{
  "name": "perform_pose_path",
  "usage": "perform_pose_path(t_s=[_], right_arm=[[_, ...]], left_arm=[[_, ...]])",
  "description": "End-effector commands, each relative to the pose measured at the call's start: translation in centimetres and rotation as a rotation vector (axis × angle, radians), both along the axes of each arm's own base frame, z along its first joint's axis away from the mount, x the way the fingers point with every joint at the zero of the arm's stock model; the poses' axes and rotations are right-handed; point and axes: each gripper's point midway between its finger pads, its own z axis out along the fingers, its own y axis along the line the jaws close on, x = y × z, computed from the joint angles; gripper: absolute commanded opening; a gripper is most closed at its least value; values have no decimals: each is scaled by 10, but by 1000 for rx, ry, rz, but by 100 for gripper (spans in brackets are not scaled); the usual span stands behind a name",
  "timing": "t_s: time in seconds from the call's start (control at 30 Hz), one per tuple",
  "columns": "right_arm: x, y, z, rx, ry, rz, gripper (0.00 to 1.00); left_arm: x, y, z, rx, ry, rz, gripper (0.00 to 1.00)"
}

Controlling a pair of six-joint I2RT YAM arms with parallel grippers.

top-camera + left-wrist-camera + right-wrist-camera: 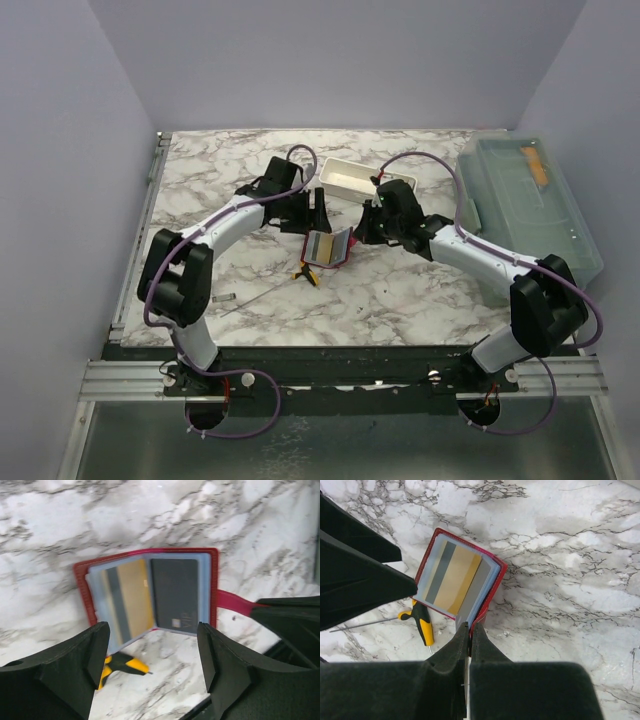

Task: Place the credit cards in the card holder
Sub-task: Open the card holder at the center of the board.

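Pinching with my right pincer (469, 631), I have both fingers pressed together on the red tab that sticks out from one edge of the card holder (204, 590). My left pincer (152, 637) hangs just above the open holder with its fingers (75, 670) spread wide apart, gripping nothing. The two pincers stand close together, the left one on the far-left side of the holder and the right one at its right side.

The holder lies spread open about mid-counter (420, 290), roughly as far from the left edge as from the right. Its red cover faces down and its blue-grey lining faces up. The tan-gold card (132, 600), with a grey stripe along it, sits in the pocket of one leaf. A dark grey card (175, 592) sits in the pocket of the other leaf, the one beside the tab. Both lie within the red border, the dark grey one tilted up with its raised leaf.

Just on the near side of the holder lies a yellow-and-black-handled tool (307, 272), its thin metal shaft pointing toward the near left corner. Toward the far edge, beyond both pincers, stands a long white tray (330, 170). A large clear lidded bin (520, 220) runs along the right edge up to the far right corner, with something orange inside that I cannot make out
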Motion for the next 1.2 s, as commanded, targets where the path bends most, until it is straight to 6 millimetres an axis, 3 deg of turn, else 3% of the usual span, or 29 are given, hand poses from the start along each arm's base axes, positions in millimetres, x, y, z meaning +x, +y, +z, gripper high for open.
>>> perform_pose_path(t_s=[0.0,0.17,0.33,0.43,0.57,1.17], right_arm=[[1,7,11,31,-22,36,0],[1,9,16,41,-32,41,0],[-1,9,14,46,-26,42,0],[-1,8,15,45,-30,41,0],[-1,8,16,47,-31,39,0],[-3,12,22,66,-35,57,0]], left_arm=[[-11,-48,15,-174,48,-98,76],[-14,-60,-3,-155,87,-114,66],[-14,-64,-8,-145,93,-119,67],[-14,-60,-15,-124,100,-101,54],[-13,-57,-14,-113,84,-94,48],[-13,-61,-33,-89,121,-91,45]])
